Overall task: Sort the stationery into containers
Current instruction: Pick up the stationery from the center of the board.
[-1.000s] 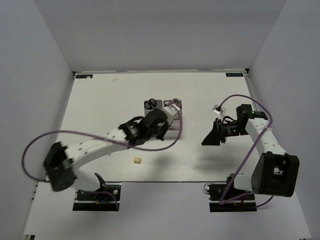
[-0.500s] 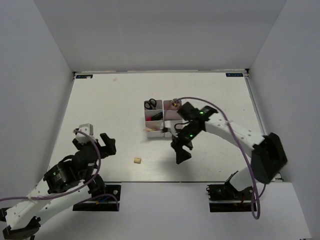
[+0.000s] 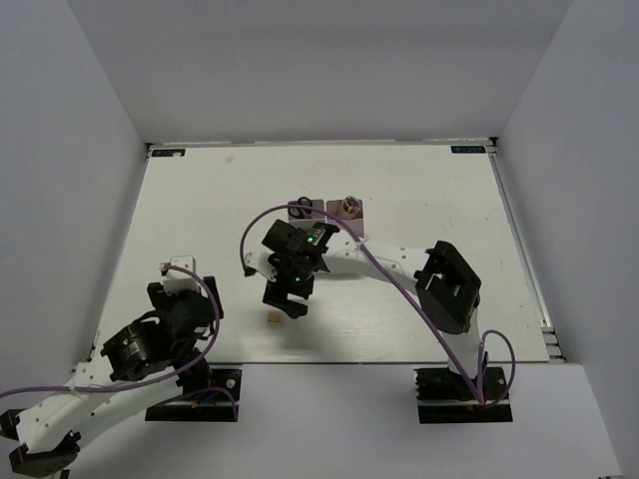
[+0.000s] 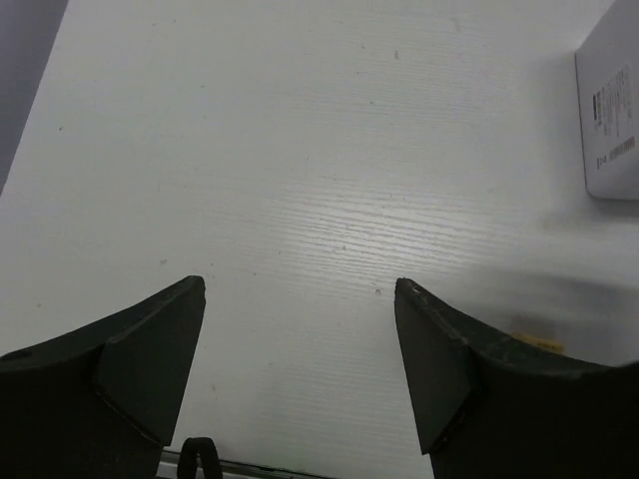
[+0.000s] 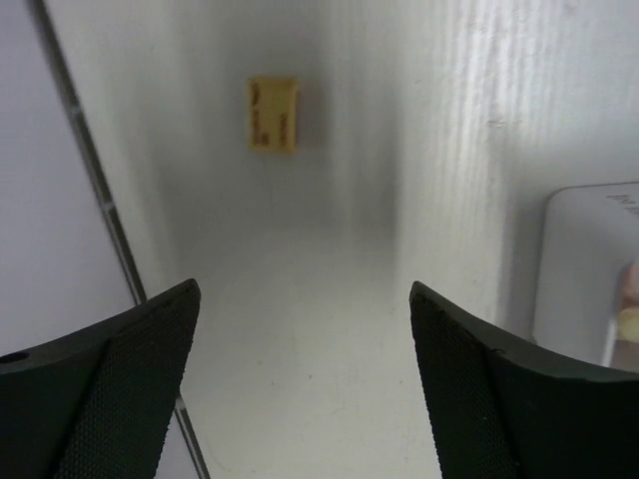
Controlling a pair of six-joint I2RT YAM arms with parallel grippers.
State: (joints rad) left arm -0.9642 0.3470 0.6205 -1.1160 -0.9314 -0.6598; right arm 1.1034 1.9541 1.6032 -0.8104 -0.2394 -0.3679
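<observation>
A small tan piece (image 3: 272, 318) lies on the white table, in front of the containers (image 3: 351, 214). My right arm stretches left across the containers and hides most of them. Black-handled scissors (image 3: 302, 208) poke out of a back bin. My right gripper (image 3: 287, 304) hovers open just above and beside the tan piece (image 5: 273, 113), which lies ahead of its fingertips, not between them; the right gripper (image 5: 305, 289) holds nothing. My left gripper (image 3: 200, 304) is open and empty at the near left. In its view, the left gripper (image 4: 300, 284) frames bare table, and the tan piece (image 4: 539, 343) peeks past the right finger.
A white bin wall (image 5: 589, 269) with something pink inside stands right of my right fingers. A bin corner (image 4: 611, 110) shows at the far right of the left wrist view. The table's near edge (image 5: 100, 210) runs close to the tan piece. White walls enclose the table.
My left arm has pulled back from the containers to the near left and its gripper has opened. My right arm has swung left over the containers to the tan piece.
</observation>
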